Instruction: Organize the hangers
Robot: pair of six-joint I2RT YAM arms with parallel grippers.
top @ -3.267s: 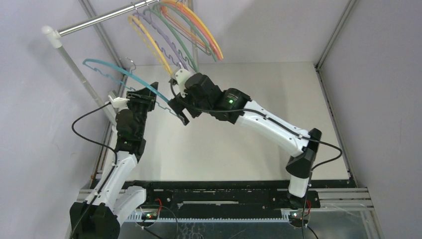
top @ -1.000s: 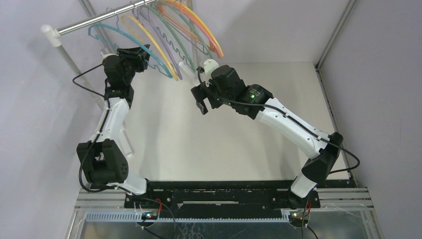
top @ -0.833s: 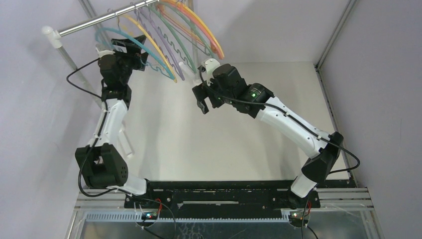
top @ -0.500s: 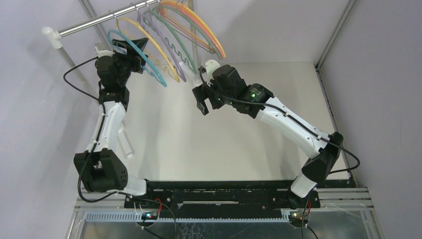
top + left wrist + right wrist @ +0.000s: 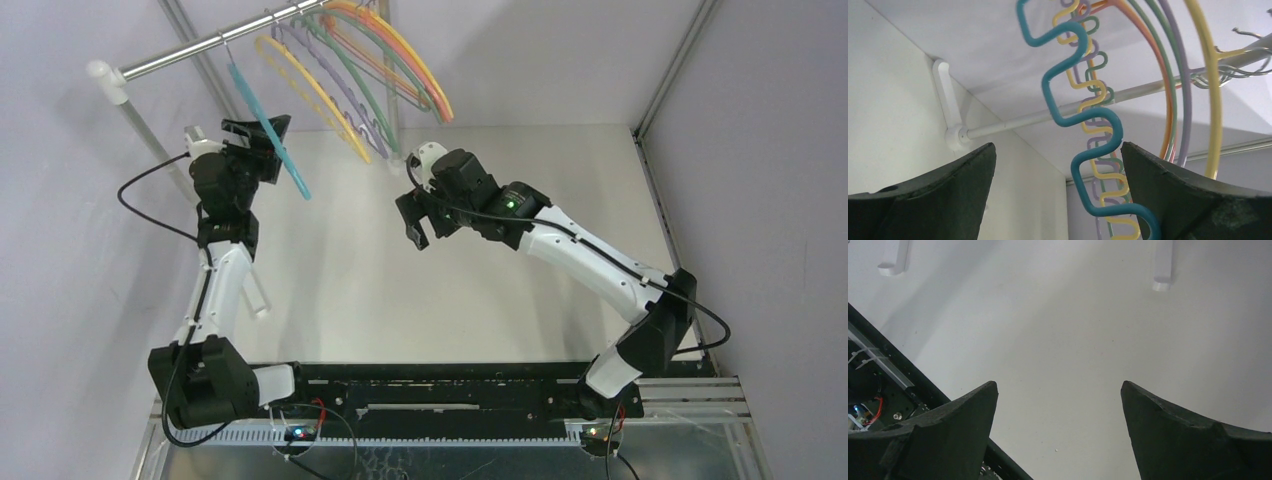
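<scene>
The left gripper (image 5: 1056, 146) stood spread either side of the teal hanger (image 5: 291, 170), not closed on it. The hanger hung by its hook from the rail (image 5: 180, 55), near the other hangers (image 5: 400, 70). It looked light, thin, springy and free to swing, and was best pinched on its wavy bar. The right gripper (image 5: 1058, 386) hung spread and empty above the table (image 5: 500, 320).

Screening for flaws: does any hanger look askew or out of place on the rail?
Yes. The teal hanger hangs alone on the rail, apart from the other hangers bunched up, and turned at a different angle. The open left claw brackets it. Nothing looks damaged.
</scene>
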